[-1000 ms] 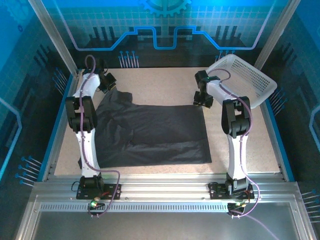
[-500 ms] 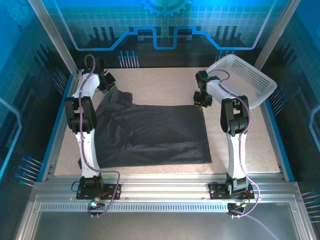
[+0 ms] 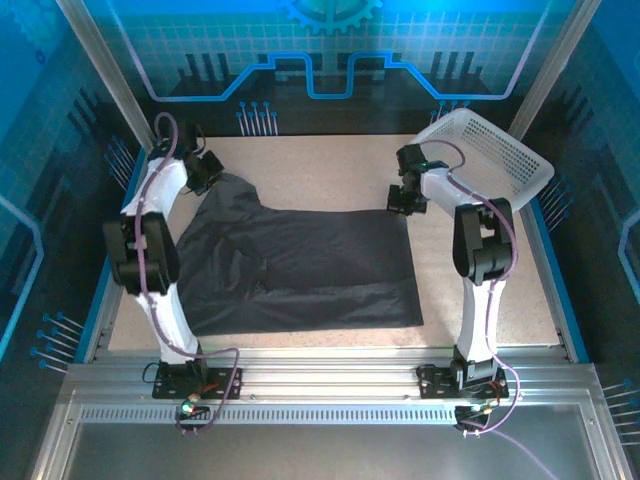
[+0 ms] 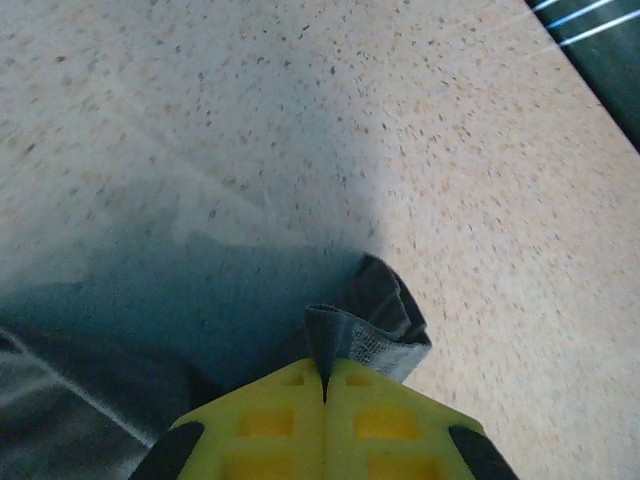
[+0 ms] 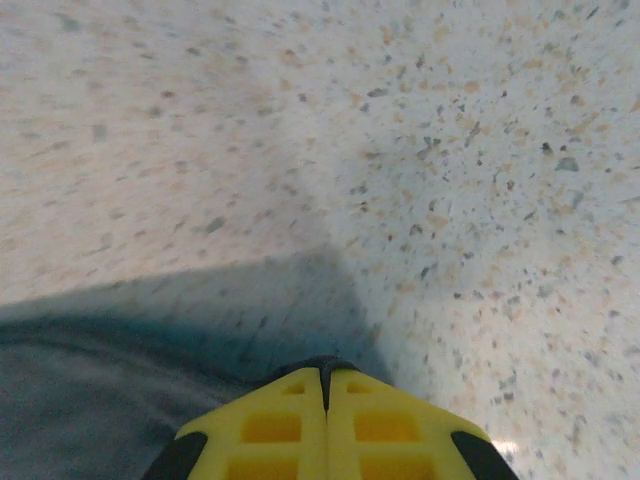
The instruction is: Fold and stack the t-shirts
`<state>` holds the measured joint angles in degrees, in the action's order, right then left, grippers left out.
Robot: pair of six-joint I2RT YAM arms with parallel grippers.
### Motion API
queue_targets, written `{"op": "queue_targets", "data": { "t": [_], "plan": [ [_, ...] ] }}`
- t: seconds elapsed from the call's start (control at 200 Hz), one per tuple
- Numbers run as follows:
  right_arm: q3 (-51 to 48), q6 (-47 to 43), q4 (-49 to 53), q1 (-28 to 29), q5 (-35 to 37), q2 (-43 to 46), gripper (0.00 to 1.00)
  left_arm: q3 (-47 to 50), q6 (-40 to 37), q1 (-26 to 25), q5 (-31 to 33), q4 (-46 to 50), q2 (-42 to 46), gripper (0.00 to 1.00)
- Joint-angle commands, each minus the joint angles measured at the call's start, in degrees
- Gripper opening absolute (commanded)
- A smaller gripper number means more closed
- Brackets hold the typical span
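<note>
Top view: bright, even, blue-tinted surround.
Wrist views: slightly soft; broad shadow on table near lens.

One dark t-shirt, one white basket, one speckled table, two pincers (left pincer, right pincer).

T-shirt on table centre; basket behind, right.

Speckled beige tabletop, blue-lit patterned walls, aluminium frame rails
</note>
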<state>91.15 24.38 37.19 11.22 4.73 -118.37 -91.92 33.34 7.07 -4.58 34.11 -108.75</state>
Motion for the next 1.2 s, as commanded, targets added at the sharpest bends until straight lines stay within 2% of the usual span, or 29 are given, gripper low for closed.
{"op": "queue_targets", "data": {
  "t": [0.0,0.09,0.205,0.31,0.51,0.625,0.885,1.195],
  "plan": [
    [-3.34,-2.48,-4.17,0.29,-2.55,6.78,0.0,8.63,2.94,0.4,-1.32,-4.47,9.29,0.0],
    [-7.79,-1.26,-4.23,0.75,-2.17,10.86,0.0,17.78,6.69,0.36,-0.77,-7.12,16.85,0.0],
    [-14.94,1.13,-5.32,1.12,-2.32,16.89,0.0,27.58,10.43,0.56,4.05,-6.63,27.4,0.0],
    [-21.13,2.78,-5.29,1.68,-1.73,21.93,0.0,35.21,14.29,0.9,7.76,-3.21,37.22,0.0],
    [-30.98,6.29,-3.29,2.86,-0.59,28.62,0.0,46.89,20.78,1.02,16.36,9.48,55.2,0.0],
    [-34.55,7.32,-1.66,3.54,0.86,31.39,0.0,51.82,23.01,1.02,17.53,13.92,63.14,0.0],
    [-39.68,7.43,-0.62,3.81,1.76,35.02,0.0,54.86,23.67,1.02,17.73,19.9,68.13,0.0],
    [-40.18,8.29,0.95,3.85,3.62,34.67,0.0,53.42,24.6,1.02,20.24,25.24,69.55,0.0]
  ]
}}
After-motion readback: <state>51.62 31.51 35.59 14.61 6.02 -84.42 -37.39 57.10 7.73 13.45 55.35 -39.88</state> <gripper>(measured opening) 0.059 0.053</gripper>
